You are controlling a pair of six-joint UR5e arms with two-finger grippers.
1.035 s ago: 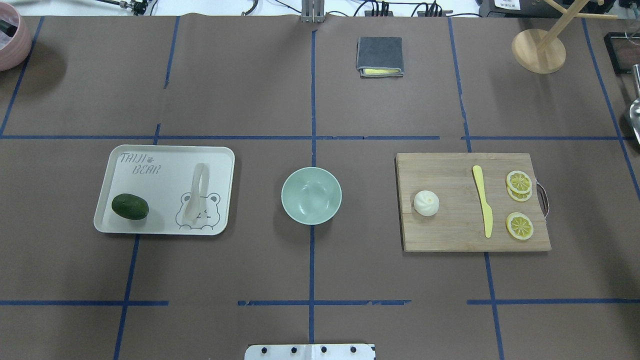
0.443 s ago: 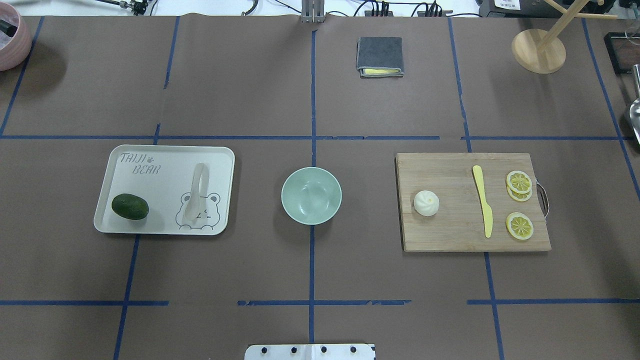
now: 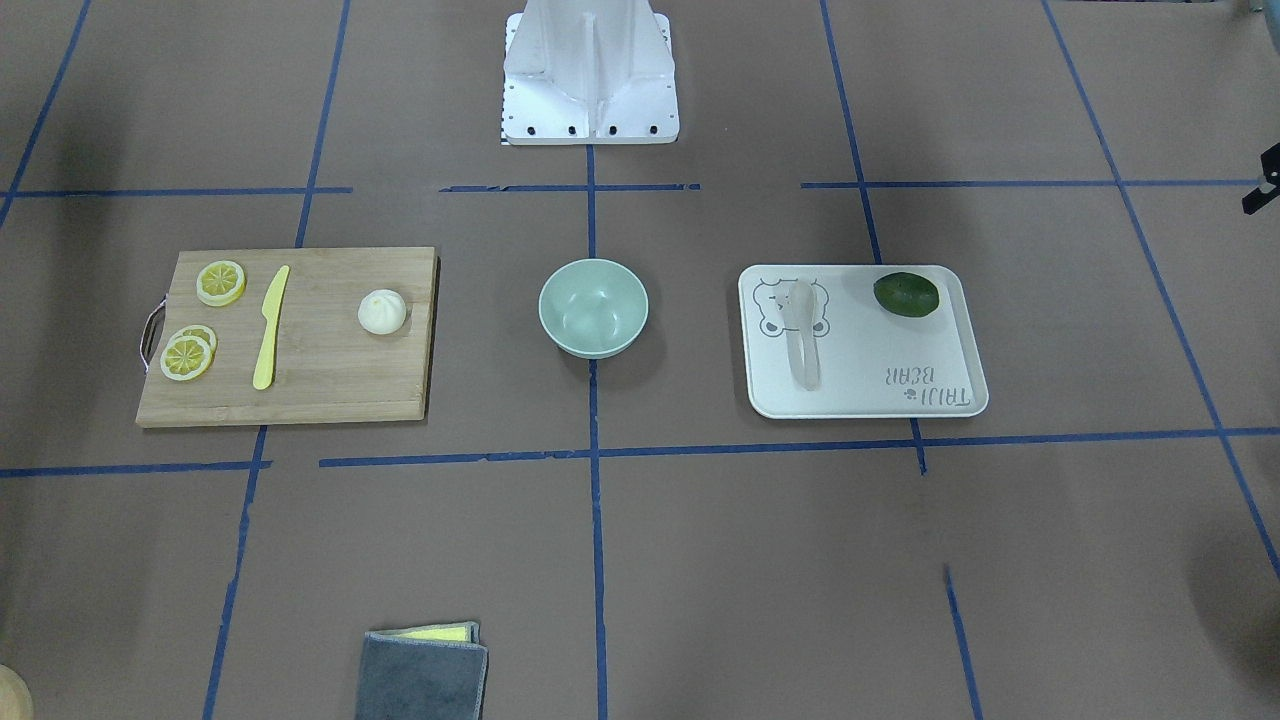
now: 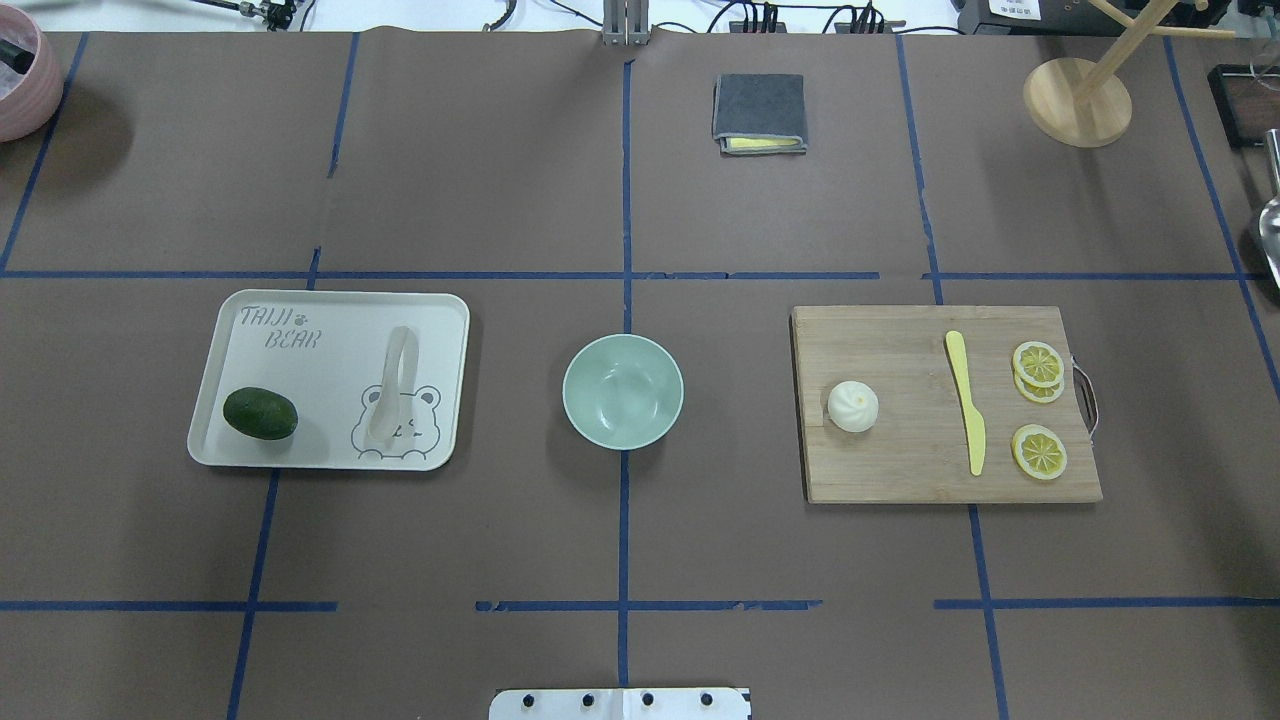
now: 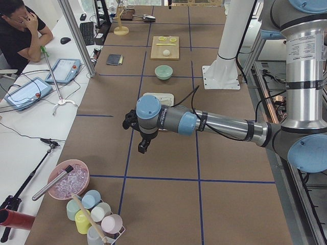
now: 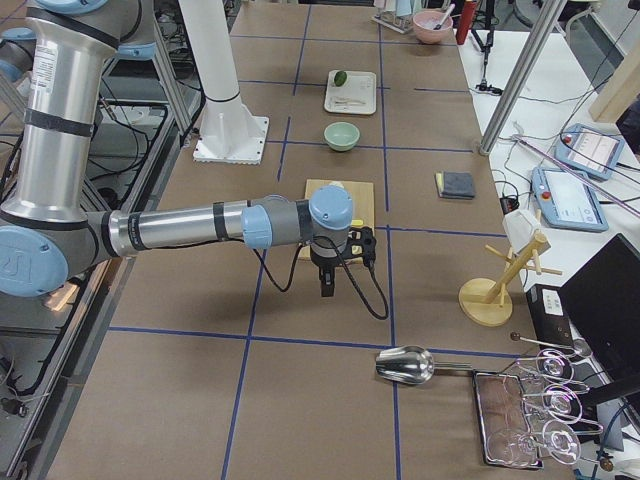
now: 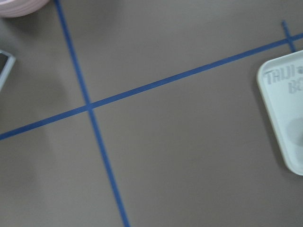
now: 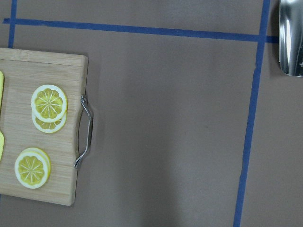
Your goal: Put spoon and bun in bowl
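The off-white spoon (image 4: 392, 385) lies on the white bear tray (image 4: 300, 370) at the left, scoop toward the robot. The white bun (image 4: 853, 406) sits on the left part of the wooden cutting board (image 4: 900, 470) at the right. The mint-green bowl (image 4: 622, 390) stands empty between them at the table's middle. Neither gripper shows in the overhead view. My left gripper (image 5: 142, 148) hangs over bare table beyond the tray's outer side; my right gripper (image 6: 325, 285) hangs beyond the board's handle end. Both are open.
A dark green avocado (image 4: 260, 414) lies on the tray. A yellow knife (image 4: 967, 400) and lemon slices (image 4: 1038, 365) lie on the board. A grey cloth (image 4: 760, 112), a wooden rack base (image 4: 1077, 100), a metal scoop (image 8: 291, 38) and a pink bowl (image 4: 20, 80) stand at the far edges.
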